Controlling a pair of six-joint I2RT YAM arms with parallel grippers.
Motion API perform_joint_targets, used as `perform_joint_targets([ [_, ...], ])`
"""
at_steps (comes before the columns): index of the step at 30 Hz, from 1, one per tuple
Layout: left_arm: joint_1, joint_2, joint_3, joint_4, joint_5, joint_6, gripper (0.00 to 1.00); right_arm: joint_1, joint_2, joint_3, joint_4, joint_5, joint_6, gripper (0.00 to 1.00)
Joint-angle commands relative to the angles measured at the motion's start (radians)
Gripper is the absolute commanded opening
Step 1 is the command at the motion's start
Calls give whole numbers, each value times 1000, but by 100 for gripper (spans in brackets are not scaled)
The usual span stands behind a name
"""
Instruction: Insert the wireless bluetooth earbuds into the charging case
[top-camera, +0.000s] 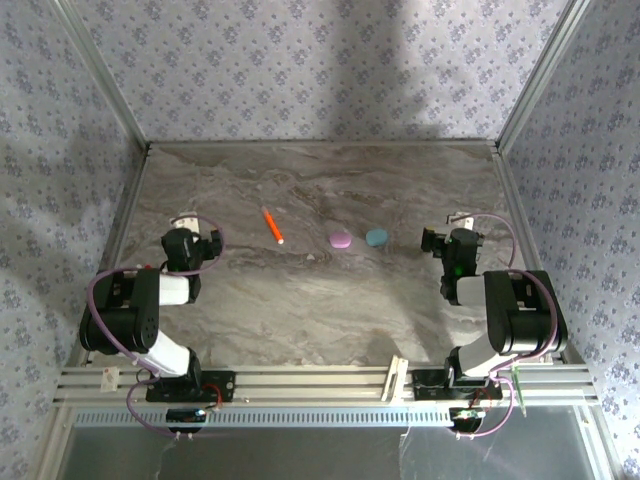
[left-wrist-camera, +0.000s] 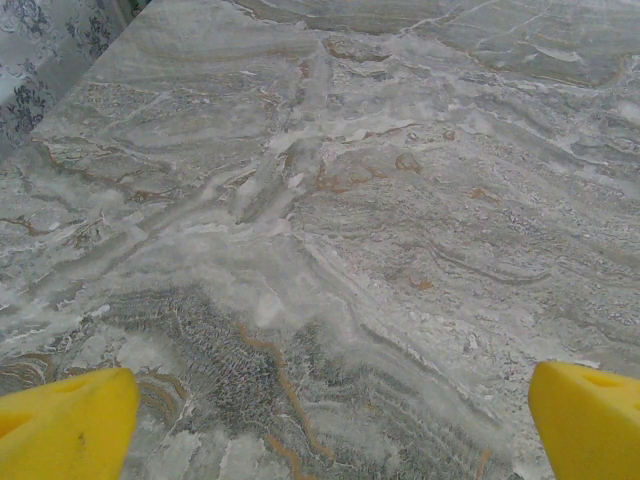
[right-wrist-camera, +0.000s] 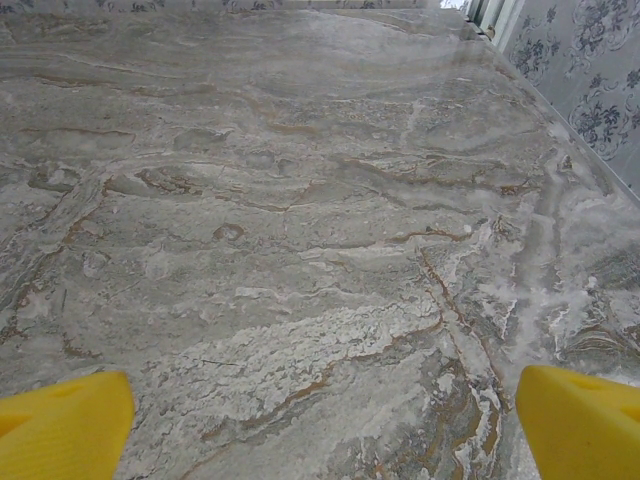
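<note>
Cases lie out on the middle of the table (top-camera: 320, 310), well apart from both claws. The left claw (left-wrist-camera: 332, 405) stands spread wide with nothing in it. Its two yellow fingers (left-wrist-camera: 65, 425) show at the bottom corners of its wrist view, and between and beyond them is bare marble, grey with rust-coloured veins. From above, this claw hangs over the left part of the table, near the left edge and pointing toward the far edge. A strip of flowered wall (left-wrist-camera: 40, 50) shows at the upper left of its view.

The right claw (right-wrist-camera: 325, 405) is just as wide apart and just as empty, with a yellow tip at each bottom corner of its own view and bare marble ahead. It hangs over the right part of the table, near the right edge, also facing the far edge. A metal post (right-wrist-camera: 495, 15) and more flowered wall run along that side.

Outward from the left claw toward the middle, an orange stick (top-camera: 272, 225) lies aslant, its pale tip turned toward the near right. Beyond it come the pink case (top-camera: 340, 239) and then the cyan case (top-camera: 376, 237). They sit side by side, near each other but not touching, about midway between the far and near edges and a little right of centre. The cyan one is the nearer to the right claw. From above I cannot tell whether their lids are up or down, and the buds are too small to make out.
</note>
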Motion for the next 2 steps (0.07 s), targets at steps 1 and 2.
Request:
perform_joint_targets([
  [1, 7, -1, 20, 42, 17, 16, 100, -4, 6, 20, 9, -7, -11, 100],
  [2, 7, -1, 20, 42, 16, 16, 100, -3, 6, 20, 10, -7, -12, 100],
])
